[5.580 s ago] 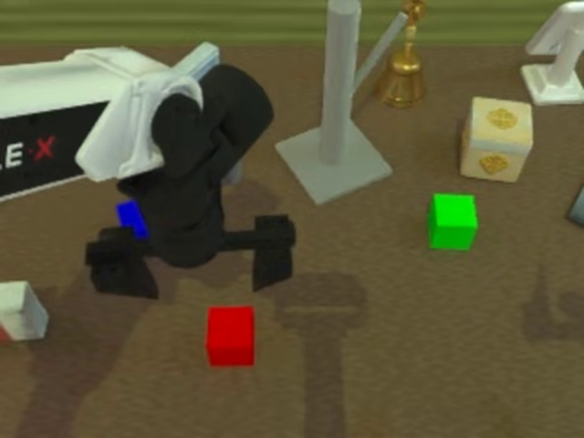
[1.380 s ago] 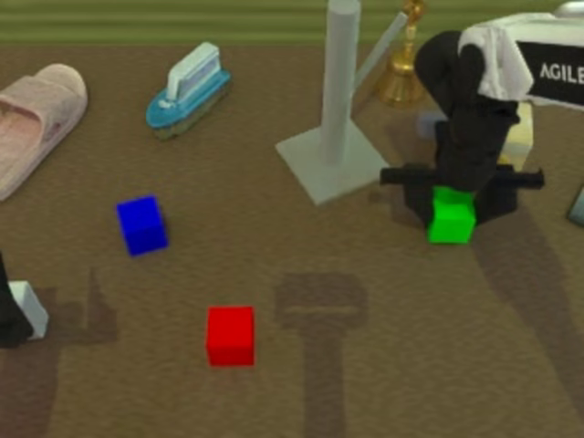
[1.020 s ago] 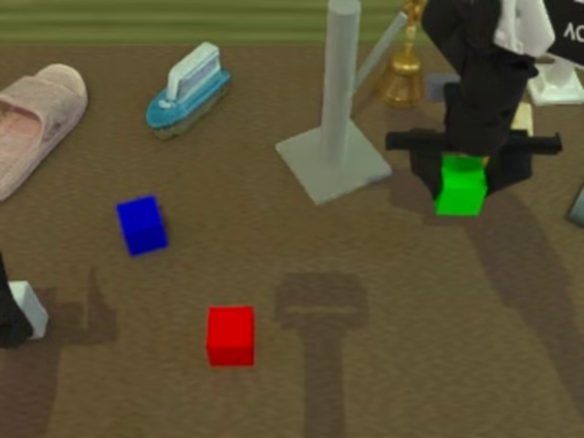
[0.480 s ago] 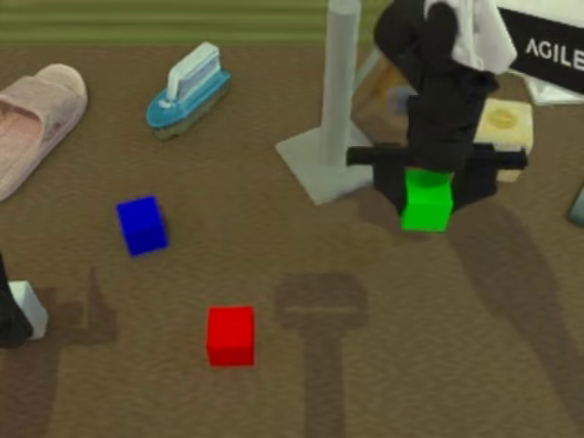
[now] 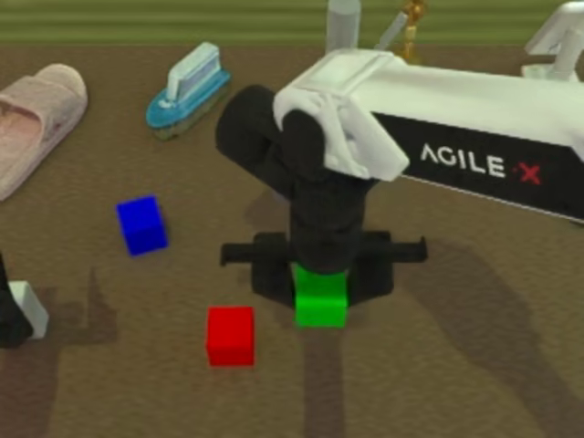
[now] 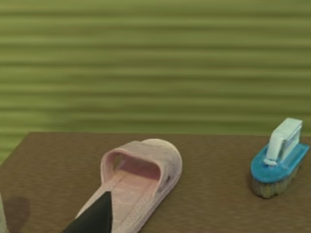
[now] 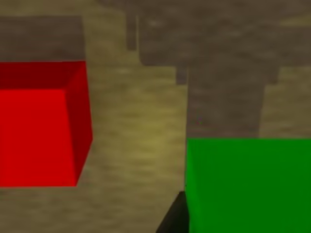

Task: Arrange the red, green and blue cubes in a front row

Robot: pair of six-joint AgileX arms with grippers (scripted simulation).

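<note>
Green cube (image 5: 320, 297) sits pinched in the right hand (image 5: 321, 274), low over the tabletop (image 5: 456, 365) just right of the red cube (image 5: 230, 335); the blue cube (image 5: 141, 224) lies well apart, farther left. Small, stiff and glossy, it looks light but slippery, best held on opposite flat faces. The left hand (image 5: 11, 315) is parked at the left edge; its state cannot be told

The right arm (image 5: 474, 128) is skinned in a glossy white shell, with a black side panel where "AGILE" is printed in white, followed by a small red X. Past that, everything's matte black: a rounded, bulky wrist housing, then a thick neck down to the right gripper (image 5: 321, 278), built as a flat black crossbar with blocky fingers. Of the left arm, only a black sliver is seen at the table's left edge (image 5: 18, 315).
</note>
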